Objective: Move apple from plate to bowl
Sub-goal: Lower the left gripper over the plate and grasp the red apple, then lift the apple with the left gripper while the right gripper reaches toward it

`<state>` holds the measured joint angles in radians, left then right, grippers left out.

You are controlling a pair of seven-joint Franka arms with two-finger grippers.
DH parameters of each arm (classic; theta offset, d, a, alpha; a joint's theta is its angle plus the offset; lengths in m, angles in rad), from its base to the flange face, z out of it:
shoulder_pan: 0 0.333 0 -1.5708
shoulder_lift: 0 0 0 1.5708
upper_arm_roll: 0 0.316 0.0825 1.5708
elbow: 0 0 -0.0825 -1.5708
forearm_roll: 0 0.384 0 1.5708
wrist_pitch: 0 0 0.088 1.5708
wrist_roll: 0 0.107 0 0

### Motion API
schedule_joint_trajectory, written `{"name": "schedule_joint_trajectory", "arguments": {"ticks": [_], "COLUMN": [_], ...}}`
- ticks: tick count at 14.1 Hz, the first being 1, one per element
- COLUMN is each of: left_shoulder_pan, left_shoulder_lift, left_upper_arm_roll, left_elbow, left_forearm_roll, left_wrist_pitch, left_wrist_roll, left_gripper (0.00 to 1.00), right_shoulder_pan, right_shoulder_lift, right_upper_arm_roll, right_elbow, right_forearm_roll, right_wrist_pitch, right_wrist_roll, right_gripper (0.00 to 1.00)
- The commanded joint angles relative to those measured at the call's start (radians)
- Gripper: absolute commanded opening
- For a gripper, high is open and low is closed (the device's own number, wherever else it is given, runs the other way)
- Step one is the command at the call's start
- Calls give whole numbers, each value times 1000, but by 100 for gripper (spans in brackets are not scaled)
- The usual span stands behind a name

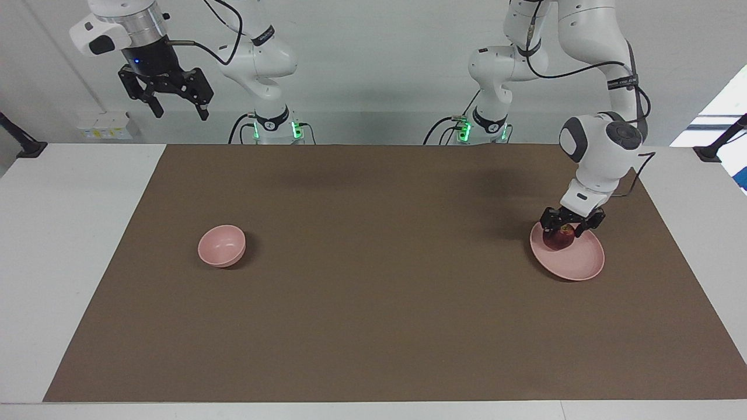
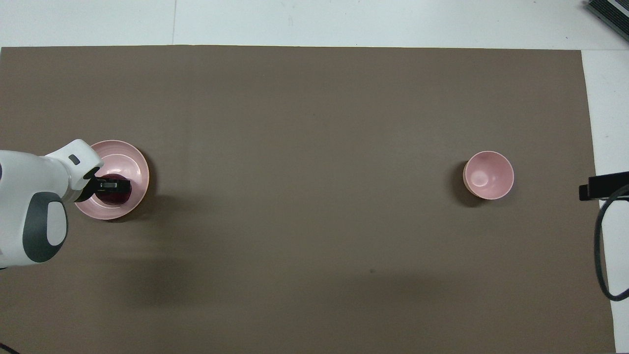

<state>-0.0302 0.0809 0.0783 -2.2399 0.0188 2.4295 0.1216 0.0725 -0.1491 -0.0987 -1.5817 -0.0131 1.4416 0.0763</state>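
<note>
left gripper (image 1: 565, 228) at apple (image 1: 559, 239), plate (image 1: 583, 262)

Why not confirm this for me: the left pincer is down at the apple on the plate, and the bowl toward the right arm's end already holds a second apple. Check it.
One part is wrong. The bowl is empty; the overhead view shows only its bare pink inside. The rest stands: the left pincer is down at the apple on the plate, and the bowl sits toward the right arm's end.
</note>
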Motion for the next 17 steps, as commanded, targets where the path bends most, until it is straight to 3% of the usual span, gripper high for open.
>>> {"name": "schedule_joint_trajectory", "arguments": {"ticks": [1,4,7,10,13,17], "left_shoulder_pan": [4,1,0,-2,0,0], "left_shoulder_lift": [13,13,0,-4,-23,-58], "left_upper_arm_roll": [-6,-21,-25,-60,-87,-149], "left_elbow": [20,75,211,288,306,302], "left_forearm_roll": [-8,-20,-243,-307,-507,-650], "left_wrist_pitch": [16,-27,-263,-400,-478,-543], "left_wrist_roll": [13,12,16,16,16,1], "left_gripper": [0,0,0,0,0,0], "right_shoulder_pan": [10,29,71,122,124,150], "right_shoulder_lift": [-15,-11,22,45,95,143], "right_upper_arm_roll": [-3,4,8,8,8,8], "right_elbow": [-11,-14,-24,-70,-70,-70], "right_forearm_roll": [16,16,22,76,203,338], "right_wrist_pitch": [-12,0,37,117,146,192], "right_wrist_roll": [-19,-13,34,114,218,377], "right_gripper": [100,100,100,100,100,100]}}
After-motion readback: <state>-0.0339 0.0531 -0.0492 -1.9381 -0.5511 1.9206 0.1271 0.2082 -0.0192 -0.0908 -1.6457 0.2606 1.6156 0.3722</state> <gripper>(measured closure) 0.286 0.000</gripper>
